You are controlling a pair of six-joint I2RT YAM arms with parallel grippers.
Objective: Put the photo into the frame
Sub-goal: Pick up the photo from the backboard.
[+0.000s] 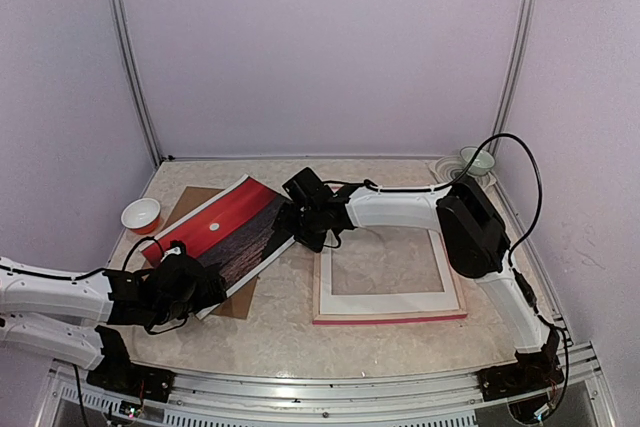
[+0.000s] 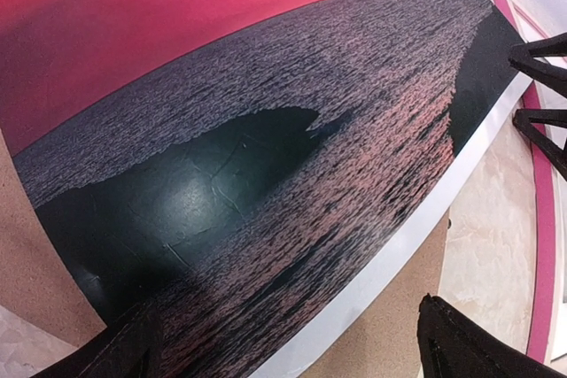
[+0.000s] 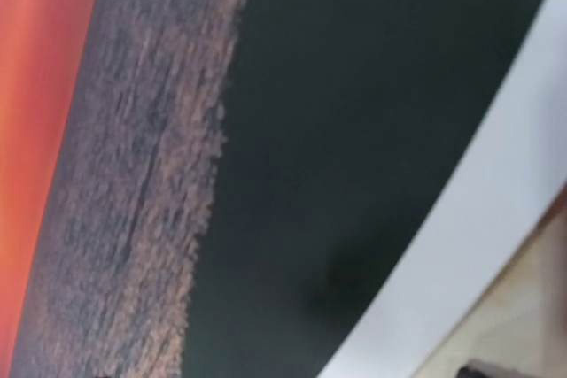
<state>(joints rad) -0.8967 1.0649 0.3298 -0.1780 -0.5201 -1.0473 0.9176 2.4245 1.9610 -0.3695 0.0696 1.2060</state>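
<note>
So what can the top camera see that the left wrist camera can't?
Only the top view shows the small red-and-white bowl on the left and the pale green bowl in the back right corner. Only the left wrist view shows fine cracks in the shiny dark patch of the big red sunset photo. Both show that photo, the flat brown backing board under it, and the bright pink picture frame.
</note>
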